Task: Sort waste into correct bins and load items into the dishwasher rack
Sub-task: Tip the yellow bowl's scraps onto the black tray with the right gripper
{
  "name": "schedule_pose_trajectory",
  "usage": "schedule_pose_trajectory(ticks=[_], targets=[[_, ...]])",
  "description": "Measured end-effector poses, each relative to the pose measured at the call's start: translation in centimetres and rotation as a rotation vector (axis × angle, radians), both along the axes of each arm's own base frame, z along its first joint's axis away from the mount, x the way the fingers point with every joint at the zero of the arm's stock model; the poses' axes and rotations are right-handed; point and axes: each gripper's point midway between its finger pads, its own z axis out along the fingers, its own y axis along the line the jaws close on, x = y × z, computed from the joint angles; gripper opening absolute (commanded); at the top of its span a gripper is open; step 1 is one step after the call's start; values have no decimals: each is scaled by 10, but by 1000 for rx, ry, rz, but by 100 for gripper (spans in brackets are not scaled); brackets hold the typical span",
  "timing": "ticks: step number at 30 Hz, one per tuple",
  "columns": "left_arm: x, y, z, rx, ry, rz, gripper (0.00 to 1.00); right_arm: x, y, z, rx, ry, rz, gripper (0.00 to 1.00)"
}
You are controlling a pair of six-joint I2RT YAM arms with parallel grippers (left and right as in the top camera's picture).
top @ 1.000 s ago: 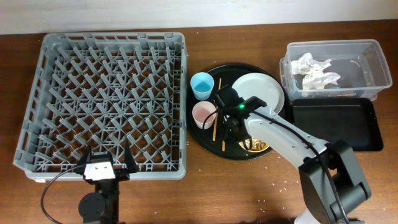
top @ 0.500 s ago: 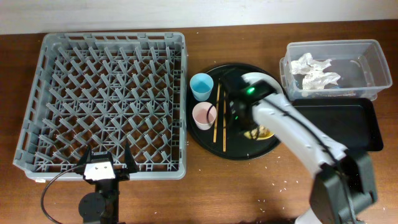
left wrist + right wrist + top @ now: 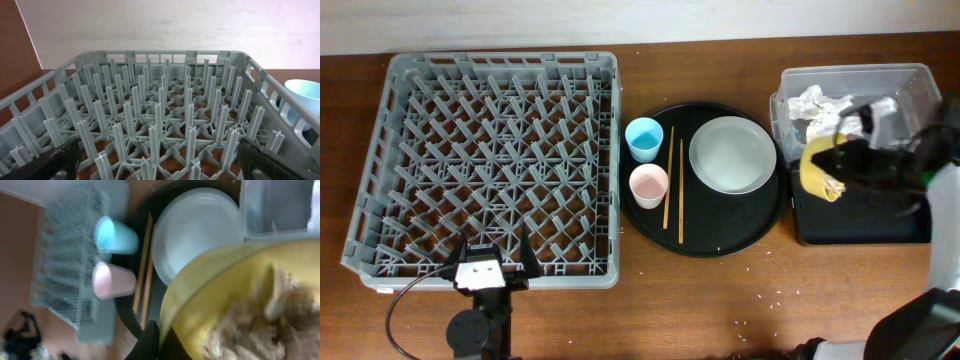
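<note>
My right gripper (image 3: 848,152) is shut on the rim of the yellow bowl (image 3: 816,171) and holds it tilted over the left end of the shallow black tray (image 3: 868,226), beside the clear tub (image 3: 912,82) with crumpled napkins (image 3: 825,108). In the right wrist view the bowl (image 3: 220,290) holds beige food scraps (image 3: 272,325), with the gripper (image 3: 162,340) on its rim. The white plate (image 3: 733,155), blue cup (image 3: 644,137), pink cup (image 3: 648,184) and two chopsticks (image 3: 674,190) lie on the round black tray (image 3: 720,238). My left gripper (image 3: 490,262) is open at the front edge of the grey rack (image 3: 485,165).
The left wrist view looks across the rack's pegs (image 3: 165,115), with the blue cup (image 3: 302,95) past its right wall. The table (image 3: 770,295) in front of the round tray is clear.
My right arm lifted the yellow bowl off the round tray and carried it right, over the black tray. The plate is now uncovered. The left arm has not moved.
</note>
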Motion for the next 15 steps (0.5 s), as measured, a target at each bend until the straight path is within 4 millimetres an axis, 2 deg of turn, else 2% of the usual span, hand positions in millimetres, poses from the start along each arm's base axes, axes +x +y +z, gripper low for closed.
schedule_pose_trajectory(ticks=[7,11,15], targets=[[0,0,0,0,0,0,100,-2,-55,-18,304,-207,-138,4],[0,0,0,0,0,0,100,-1,-65,-14,444,-282,-150,4],[0,0,0,0,0,0,100,0,-68,-11,531,-264,-172,4]])
